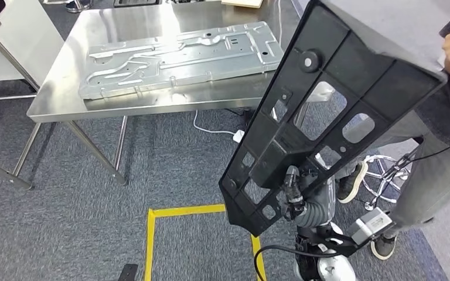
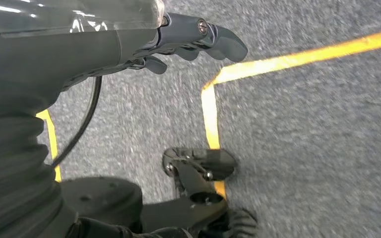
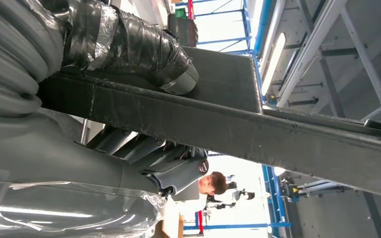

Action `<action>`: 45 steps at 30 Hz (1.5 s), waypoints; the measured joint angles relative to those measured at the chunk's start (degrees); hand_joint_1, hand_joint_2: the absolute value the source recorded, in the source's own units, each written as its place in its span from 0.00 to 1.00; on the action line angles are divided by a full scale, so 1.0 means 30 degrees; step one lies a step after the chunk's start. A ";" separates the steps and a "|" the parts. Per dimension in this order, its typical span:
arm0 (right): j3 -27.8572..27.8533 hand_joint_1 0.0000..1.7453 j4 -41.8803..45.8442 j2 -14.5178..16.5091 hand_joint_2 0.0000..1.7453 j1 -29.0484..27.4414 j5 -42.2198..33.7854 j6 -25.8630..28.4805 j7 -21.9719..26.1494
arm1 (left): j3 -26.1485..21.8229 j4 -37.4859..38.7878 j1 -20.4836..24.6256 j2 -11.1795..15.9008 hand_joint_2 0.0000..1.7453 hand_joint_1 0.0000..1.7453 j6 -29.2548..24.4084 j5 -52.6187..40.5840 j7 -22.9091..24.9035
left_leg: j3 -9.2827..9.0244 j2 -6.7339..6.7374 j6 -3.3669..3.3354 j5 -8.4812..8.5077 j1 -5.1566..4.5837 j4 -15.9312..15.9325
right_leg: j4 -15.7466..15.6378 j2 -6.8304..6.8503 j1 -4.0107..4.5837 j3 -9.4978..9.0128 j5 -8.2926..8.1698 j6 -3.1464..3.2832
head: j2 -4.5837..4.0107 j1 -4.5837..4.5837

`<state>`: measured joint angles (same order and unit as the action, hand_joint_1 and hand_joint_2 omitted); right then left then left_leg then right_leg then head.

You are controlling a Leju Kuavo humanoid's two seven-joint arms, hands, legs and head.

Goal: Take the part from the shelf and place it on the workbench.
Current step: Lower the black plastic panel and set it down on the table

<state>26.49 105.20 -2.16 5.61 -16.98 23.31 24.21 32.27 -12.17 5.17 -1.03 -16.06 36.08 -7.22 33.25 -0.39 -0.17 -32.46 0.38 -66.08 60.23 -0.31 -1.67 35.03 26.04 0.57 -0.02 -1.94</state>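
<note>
Right hand (image 3: 129, 89) grips black plastic frame (image 1: 322, 111), top cut off at one o'clock. Left hand (image 2: 188, 39) curled, holding nothing. Steel workbench (image 1: 64, 99) at eleven o'clock.

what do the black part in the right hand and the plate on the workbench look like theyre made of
Black part: probably moulded plastic, matte, with ribs and cut-out windows. Plate on the workbench: looks like stamped sheet metal, dull silver with pressed grooves. The workbench top seems to be brushed stainless steel, given its soft reflections.
</note>
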 joint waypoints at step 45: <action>0.0058 1.00 0.0107 -0.0014 1.00 0.0087 0.0672 0.1255 -0.0391 | 0.0151 0.0022 0.0016 0.0140 1.00 0.00 -0.0020 0.0383 0.0118 | 0.0175 0.0364 -0.0776 0.2212 -0.0037 0.2839 | 0.1662 0.0451 0.0190 0.0562 0.1258 -0.0620 | 0.0000 -0.0099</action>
<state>26.67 105.53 -2.21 5.87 -14.97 27.08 23.03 32.72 -12.11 5.21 -0.61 -16.12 37.23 -6.86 33.78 0.70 -2.50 -25.82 0.26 -57.56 65.22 1.04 -1.10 36.71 29.82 -1.29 -0.02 -2.24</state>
